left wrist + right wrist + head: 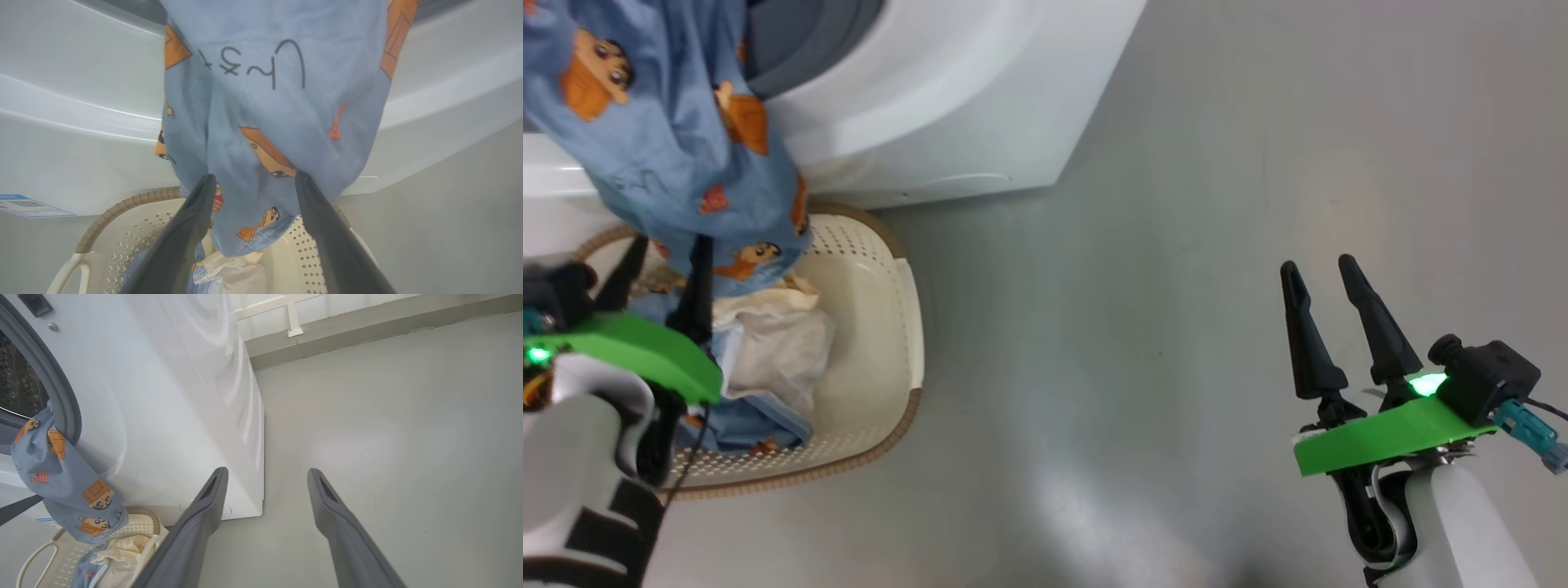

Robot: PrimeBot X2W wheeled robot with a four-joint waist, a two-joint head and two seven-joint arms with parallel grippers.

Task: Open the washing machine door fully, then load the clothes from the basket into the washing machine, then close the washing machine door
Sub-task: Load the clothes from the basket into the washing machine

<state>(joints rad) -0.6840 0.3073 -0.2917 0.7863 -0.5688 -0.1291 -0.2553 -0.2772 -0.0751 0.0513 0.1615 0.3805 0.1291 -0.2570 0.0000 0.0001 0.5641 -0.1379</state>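
A: Half the drum (16,379) is cut off?
B: More; the upper end of the blue garment (670,155) is lost at the gasket (65,400).
A: What is hung in the way?
B: That garment, draped down the washer (947,90) over the basket (882,327), where a cream piece (768,335) is laid. The left claw (253,179) is spread wide at its hem, nothing gripped; the right claw (1319,263) is held wide over the floor (1176,245).

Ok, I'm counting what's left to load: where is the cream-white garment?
The cream-white garment lies in the basket at the head view's lower left, in front of the washing machine, just beneath the hanging blue garment.
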